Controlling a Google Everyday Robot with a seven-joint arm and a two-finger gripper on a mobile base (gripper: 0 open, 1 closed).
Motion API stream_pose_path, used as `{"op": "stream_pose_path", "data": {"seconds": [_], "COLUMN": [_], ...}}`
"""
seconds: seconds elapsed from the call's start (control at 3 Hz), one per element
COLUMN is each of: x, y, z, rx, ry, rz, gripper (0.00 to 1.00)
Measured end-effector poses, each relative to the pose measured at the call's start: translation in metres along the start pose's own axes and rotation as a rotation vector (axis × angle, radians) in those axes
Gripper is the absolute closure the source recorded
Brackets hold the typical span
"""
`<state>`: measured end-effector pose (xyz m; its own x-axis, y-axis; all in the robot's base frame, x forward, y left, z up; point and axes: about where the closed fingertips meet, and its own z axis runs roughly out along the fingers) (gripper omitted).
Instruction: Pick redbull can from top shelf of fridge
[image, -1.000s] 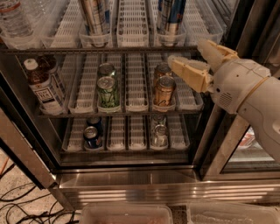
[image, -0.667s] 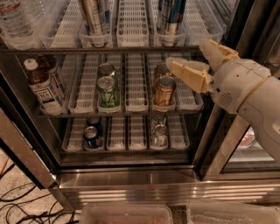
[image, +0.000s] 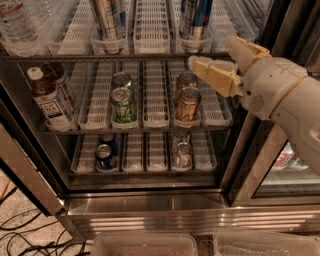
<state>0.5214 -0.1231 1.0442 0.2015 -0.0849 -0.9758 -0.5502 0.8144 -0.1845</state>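
gripper (image: 210, 51) has nudged up toward the top shelf (image: 150, 25), fingers spread and empty, just beside the redbull can (image: 194, 17), grasp still pending.

Here is the fridge's (image: 145, 212) top shelf (image: 150, 22) — white slotted lanes. A redbull can (image: 195, 15) stands behind a clear stop, another tall can (image: 108, 17) two lanes left, a water bottle (image: 17, 22) far left. The hand (image: 210, 51) hangs at the shelf's right front edge — fingers (image: 215, 75) apart.
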Motion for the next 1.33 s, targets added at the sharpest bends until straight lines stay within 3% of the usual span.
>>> {"op": "stream_pose_path", "data": {"seconds": [0.67,1.33], "x": [-0.010,-0.010], "y": [-0.005,-0.010], "z": [0.032,0.052], "rx": [-0.062,-0.081], "ry": [-0.021,-0.047], "rz": [0.014,0.055], "gripper": [0.33,0.32]}}
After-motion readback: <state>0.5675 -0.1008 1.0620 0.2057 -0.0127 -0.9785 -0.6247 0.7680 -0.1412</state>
